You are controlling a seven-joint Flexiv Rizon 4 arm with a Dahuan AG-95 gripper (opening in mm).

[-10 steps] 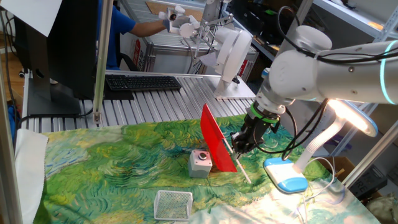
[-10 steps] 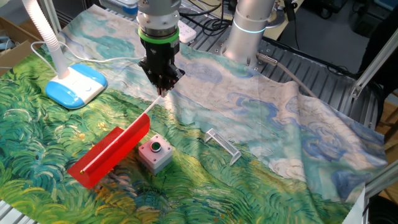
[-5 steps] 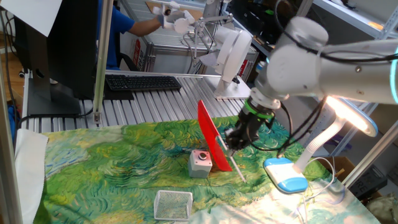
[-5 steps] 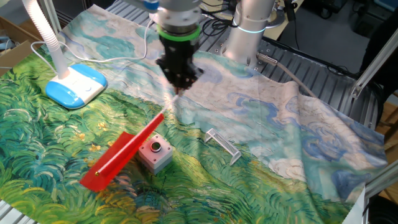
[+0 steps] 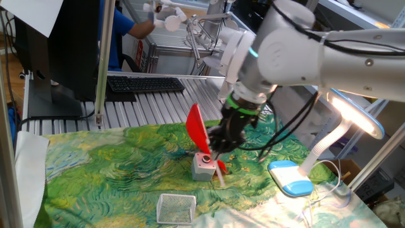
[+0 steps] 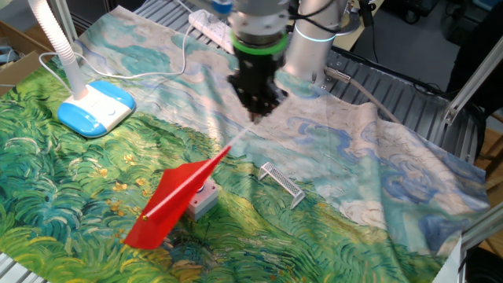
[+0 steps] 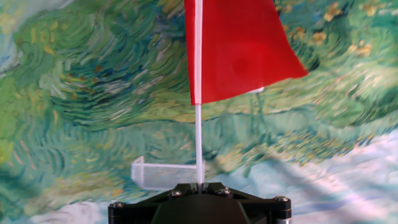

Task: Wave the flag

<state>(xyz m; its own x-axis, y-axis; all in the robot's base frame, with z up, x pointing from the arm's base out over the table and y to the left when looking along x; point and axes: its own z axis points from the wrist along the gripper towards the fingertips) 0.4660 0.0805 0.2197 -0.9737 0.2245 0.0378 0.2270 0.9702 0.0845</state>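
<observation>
Flag [image 5: 197, 130] risks are coming mostly from the grey button box [image 5: 203, 166] sitting right under the sweep. From one fixed view, the tool [image 5: 217, 147] is pinching the pale stick partway along it, so the red cloth is standing up and to the left while the stick's short tail is poking down toward the worktop [image 5: 95, 171], just beside the box. If the arm is dipping any lower during a swing, that tail is likely to be catching the box or the painted cloth and twisting the stick out of the grip.

From the other fixed view, the flag [image 6: 174, 202] is hanging low over the worktop [image 6: 377, 181], and its cloth is covering much of the button box [image 6: 203, 198]; whether it is touching the box cannot be told. A wide stroke at this height is probably dragging cloth across the box and snagging. The tool [image 6: 257, 113] is closed on the thin stick, well apart from the small wire rack [image 6: 282, 183] and the blue lamp base [image 6: 96, 105], though a swing toward either could be clipping them.

In the hand view, the flag [image 7: 239, 50] is running straight out from between the fingers, which are pressed on the stick [image 7: 198, 146]. So thin a stick is offering little grip surface; I judge that fast reversals are risking it pivoting or sliding in the hold.
</observation>
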